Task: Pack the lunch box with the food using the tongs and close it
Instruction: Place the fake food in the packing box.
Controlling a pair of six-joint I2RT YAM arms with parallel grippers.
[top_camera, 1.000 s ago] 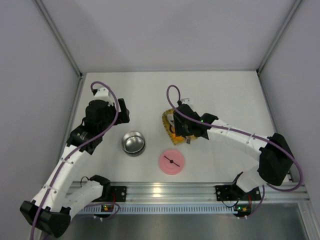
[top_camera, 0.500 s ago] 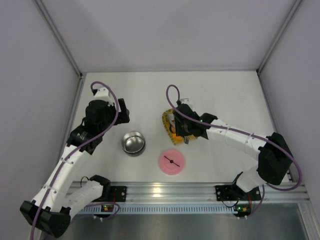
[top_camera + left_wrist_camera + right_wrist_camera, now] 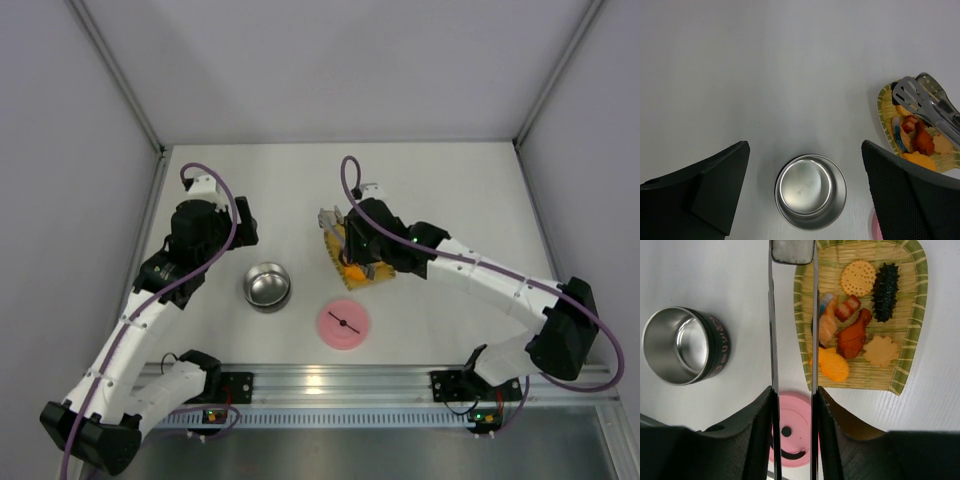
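The steel lunch box (image 3: 267, 285) stands open and holds nothing; in the left wrist view the lunch box (image 3: 810, 191) lies straight below my open left gripper (image 3: 804, 146). Its pink lid (image 3: 343, 323) lies flat on the table. The food (image 3: 850, 335) lies on the yellow tray (image 3: 910, 315): a cracker, an orange fish, a drumstick, a dark piece. My right gripper (image 3: 792, 390) is shut on the tongs (image 3: 773, 315), one finger outside each arm. The tongs' head (image 3: 328, 217) pokes past the tray's far left edge, above it.
Grey walls close in the table on three sides. The yellow tray (image 3: 355, 265) sits right of the lunch box, with the lid just in front of it. An aluminium rail (image 3: 330, 385) with both arm bases runs along the near edge.
My right gripper has closed on the tongs and raised them from the tray, shifting slightly toward the far side. The left arm, lunch box and lid have not moved.
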